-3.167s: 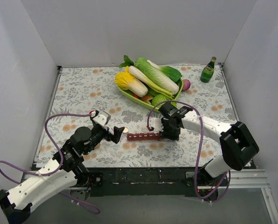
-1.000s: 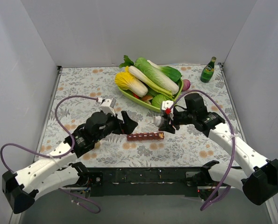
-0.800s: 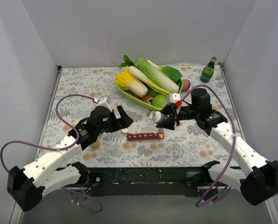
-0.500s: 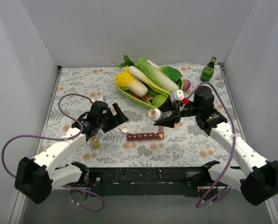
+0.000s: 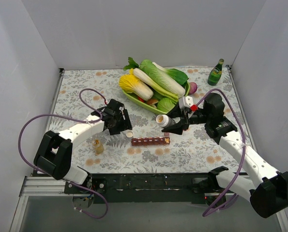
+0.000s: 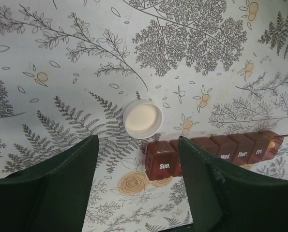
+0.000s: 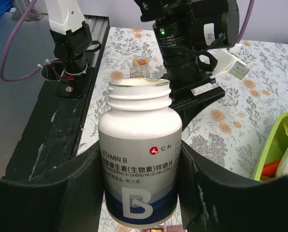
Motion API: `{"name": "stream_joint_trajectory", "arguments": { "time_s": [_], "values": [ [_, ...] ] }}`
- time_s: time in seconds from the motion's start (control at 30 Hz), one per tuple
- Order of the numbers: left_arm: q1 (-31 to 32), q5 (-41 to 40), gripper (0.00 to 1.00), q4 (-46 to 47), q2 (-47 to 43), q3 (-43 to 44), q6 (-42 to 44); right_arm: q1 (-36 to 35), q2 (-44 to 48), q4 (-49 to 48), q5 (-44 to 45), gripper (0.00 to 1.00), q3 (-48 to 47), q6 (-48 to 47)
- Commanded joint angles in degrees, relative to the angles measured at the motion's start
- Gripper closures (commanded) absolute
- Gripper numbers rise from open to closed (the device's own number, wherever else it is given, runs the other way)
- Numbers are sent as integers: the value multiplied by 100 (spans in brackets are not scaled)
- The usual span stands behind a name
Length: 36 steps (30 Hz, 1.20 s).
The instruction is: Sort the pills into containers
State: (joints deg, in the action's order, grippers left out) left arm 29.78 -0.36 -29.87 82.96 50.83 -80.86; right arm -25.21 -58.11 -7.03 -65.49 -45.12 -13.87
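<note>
The dark red pill organiser lies at the front middle of the table, with several yellow-orange pills at its right end. In the left wrist view the organiser shows "Sun." to "Fri." lids and yellow-orange pills at its far end. My right gripper is shut on an uncapped white vitamin B bottle, held tilted above the organiser's right end; the right wrist view shows the bottle between the fingers. My left gripper is open and empty above a white cap, which also shows in the left wrist view.
A small amber bottle stands at the front left, also in the right wrist view. A green tray of vegetables sits at the back middle. A green glass bottle stands at the back right corner.
My right gripper lifted the white bottle from beside the organiser and tipped it mouth-left above its right end. My left arm came down and turned; the cap and amber bottle came into view.
</note>
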Motion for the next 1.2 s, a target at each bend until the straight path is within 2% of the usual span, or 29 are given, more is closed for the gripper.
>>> {"name": "stream_joint_trajectory", "arguments": {
  "time_s": [0.0,0.17,0.6,0.7,1.0,1.17],
  "values": [
    [-25,-429,37,-291,176,340,465,130,36,-176,-7,99,12,-19],
    [-7,-412,58,-327,528,384,650,218,28,-203,-25,99,56,42],
    [28,-25,64,-45,976,472,721,341,-16,-281,-113,99,118,121],
    [28,-104,69,-45,1073,454,747,342,-25,-308,-121,99,118,148],
    [28,-500,99,-63,1135,559,852,385,-25,-317,-130,99,153,174],
    [28,-597,100,-46,1091,683,984,394,-34,-317,-122,99,170,174]
  ]
}}
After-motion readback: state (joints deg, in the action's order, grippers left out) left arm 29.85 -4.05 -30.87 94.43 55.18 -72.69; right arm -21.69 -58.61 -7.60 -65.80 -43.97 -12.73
